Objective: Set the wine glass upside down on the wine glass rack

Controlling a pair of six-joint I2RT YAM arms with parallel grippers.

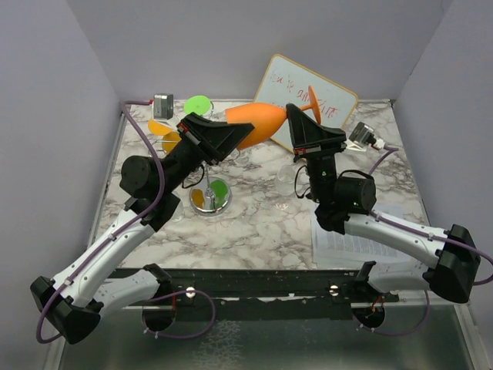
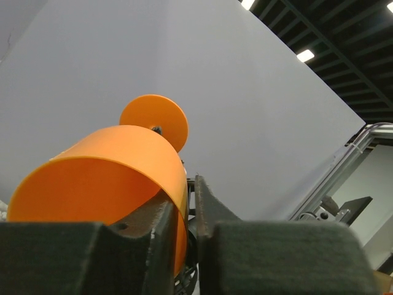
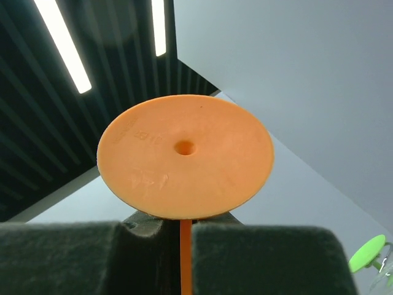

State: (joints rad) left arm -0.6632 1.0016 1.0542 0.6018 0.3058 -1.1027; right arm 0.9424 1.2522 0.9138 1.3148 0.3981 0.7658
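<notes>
**Inspector:** Position of the wine glass (image 1: 260, 122)?

**Recorder:** Upper centre of the overhead frame. It is orange, lies on its side and is held off the marble table (image 1: 262, 220). Its mouth faces frame left. Its round foot faces frame right, in front of the whiteboard (image 1: 333, 96).

**Inspector:** Left gripper (image 2: 186, 206)?

**Recorder:** Clamped on the rim of the bowl. In the left wrist view one finger (image 2: 153, 224) is inside the bowl and the other is outside, with the orange wall pinched between them. The bowl fills the left half of that frame, with the foot behind it at upper centre.

**Inspector:** Right gripper (image 3: 185, 224)?

**Recorder:** Closed on the stem just below the foot. In the right wrist view the thin orange stem runs down the narrow slot between the two pads at bottom centre. The foot sits directly above them as a flat disc with a small hole in the middle.

**Inspector:** The rack (image 1: 210, 198)?

**Recorder:** Its shiny round base stands on the table at frame centre, below and left of the bowl. The left arm covers most of its wires, so I cannot tell whether anything touches them. A green glass (image 1: 198, 104) shows at upper left, beyond that arm.
</notes>
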